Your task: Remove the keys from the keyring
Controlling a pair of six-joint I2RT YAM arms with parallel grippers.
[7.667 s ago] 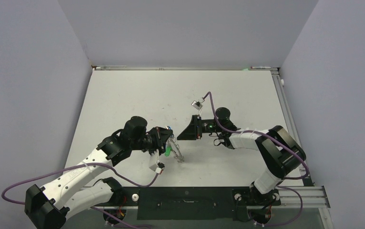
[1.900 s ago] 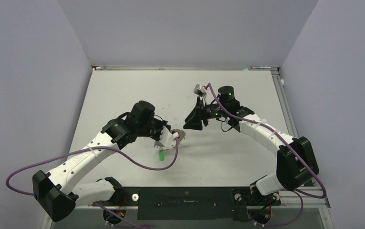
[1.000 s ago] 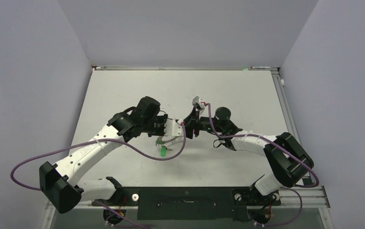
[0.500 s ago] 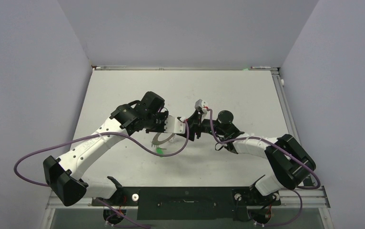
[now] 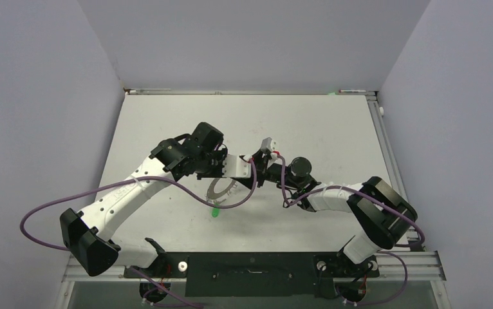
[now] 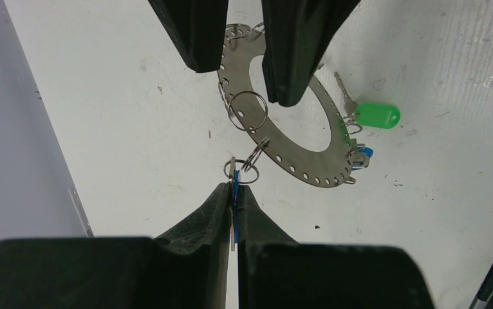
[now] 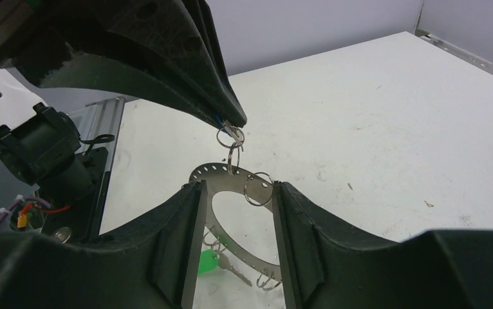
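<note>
- Left tool point(image 6: 234, 193): clenched. Its two black fingers point(image 6: 192, 257) meet on the thin edge of a blue key point(image 6: 235, 183). Only a sliver of blue shows between the tips.
- Wire loops point(image 6: 251, 158): two small linked loops join the gripped key to the rim of the keyring.
- Keyring point(image 6: 282, 153): a flat silver disc with a wide central hole and a row of small holes along its rim. It hangs tilted below the left tool, above the white table point(image 5: 167, 129), between the two tools. In the top view it lies near the table's middle, slightly toward the near edge.
- Larger loop point(image 6: 247, 111): hangs free from the rim, just beside the linked pair.
- Green key point(image 6: 377, 116): attached at the far side of the rim from the left tool, with a bare metal key just beside it. Whether it rests on the table cannot be told.
- Second blue key point(image 6: 362, 154): on the rim next to the green key, mostly hidden behind the disc.
- Right tool point(image 7: 236, 190): released. Its fingers point(image 7: 179, 244) stand apart with the upper arc of the disc between them. Contact with the disc cannot be confirmed.
</note>
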